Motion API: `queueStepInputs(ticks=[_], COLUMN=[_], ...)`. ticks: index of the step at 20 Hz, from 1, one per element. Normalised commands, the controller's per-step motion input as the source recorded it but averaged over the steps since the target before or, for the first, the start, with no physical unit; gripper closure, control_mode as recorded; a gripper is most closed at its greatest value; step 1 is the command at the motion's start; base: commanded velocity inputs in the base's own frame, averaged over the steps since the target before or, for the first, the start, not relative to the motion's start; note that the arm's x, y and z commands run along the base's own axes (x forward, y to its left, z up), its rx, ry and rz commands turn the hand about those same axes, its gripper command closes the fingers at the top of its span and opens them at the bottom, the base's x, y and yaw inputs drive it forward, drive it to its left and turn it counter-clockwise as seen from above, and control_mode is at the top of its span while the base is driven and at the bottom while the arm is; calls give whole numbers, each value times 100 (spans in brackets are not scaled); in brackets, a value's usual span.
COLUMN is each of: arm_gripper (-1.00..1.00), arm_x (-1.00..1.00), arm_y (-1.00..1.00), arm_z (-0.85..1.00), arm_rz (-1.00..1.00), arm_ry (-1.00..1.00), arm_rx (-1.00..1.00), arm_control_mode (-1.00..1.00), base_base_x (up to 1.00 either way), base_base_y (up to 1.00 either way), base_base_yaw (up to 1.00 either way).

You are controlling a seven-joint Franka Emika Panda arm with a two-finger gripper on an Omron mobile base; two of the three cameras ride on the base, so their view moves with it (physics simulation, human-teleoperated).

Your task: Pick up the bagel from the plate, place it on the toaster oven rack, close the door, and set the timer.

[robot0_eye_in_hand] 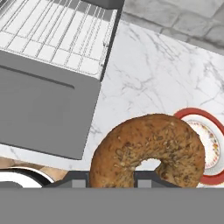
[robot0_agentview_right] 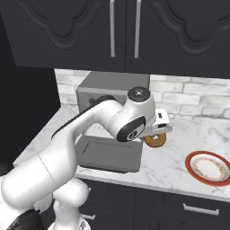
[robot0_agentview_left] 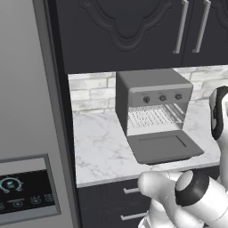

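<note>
My gripper (robot0_agentview_right: 156,136) is shut on the bagel (robot0_agentview_right: 155,140), a seeded golden-brown ring held in the air above the counter, just right of the open door (robot0_agentview_right: 108,155). In the hand view the bagel (robot0_eye_in_hand: 148,148) hangs between the fingers, close to the lens. The empty red-rimmed plate (robot0_agentview_right: 191,164) sits on the counter to the right, and its rim (robot0_eye_in_hand: 197,114) peeks out behind the bagel. The toaster oven rack (robot0_agentview_left: 151,116) is bare inside the grey oven. The door (robot0_agentview_left: 164,149) lies folded down flat on the counter. The rack (robot0_eye_in_hand: 52,35) and door (robot0_eye_in_hand: 39,113) lie to the left of the bagel.
Three knobs (robot0_agentview_left: 162,98) run along the oven's front above the opening. Dark wall cabinets (robot0_agentview_right: 121,31) hang low over the oven. A tall grey fridge (robot0_agentview_left: 26,111) bounds the marble counter (robot0_agentview_left: 98,147) on the left. Drawers (robot0_agentview_right: 193,209) sit below the counter edge.
</note>
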Motion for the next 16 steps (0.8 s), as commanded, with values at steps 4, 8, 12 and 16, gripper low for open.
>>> queueStepInputs(ticks=[4,8,12,16], arm_gripper=[100,100,100,100], arm_x=[1,0,0,0], arm_y=[65,58,63,63], arm_z=[27,30,28,21], arm_rz=[0,0,0,0], arm_ry=[1,1,0,0], arm_rx=[0,0,0,-1], arm_control_mode=[-100,-100,-100,-100], base_base_x=[0,0,0,0], base_base_y=[0,0,0,0], base_base_yaw=[0,0,0,0])
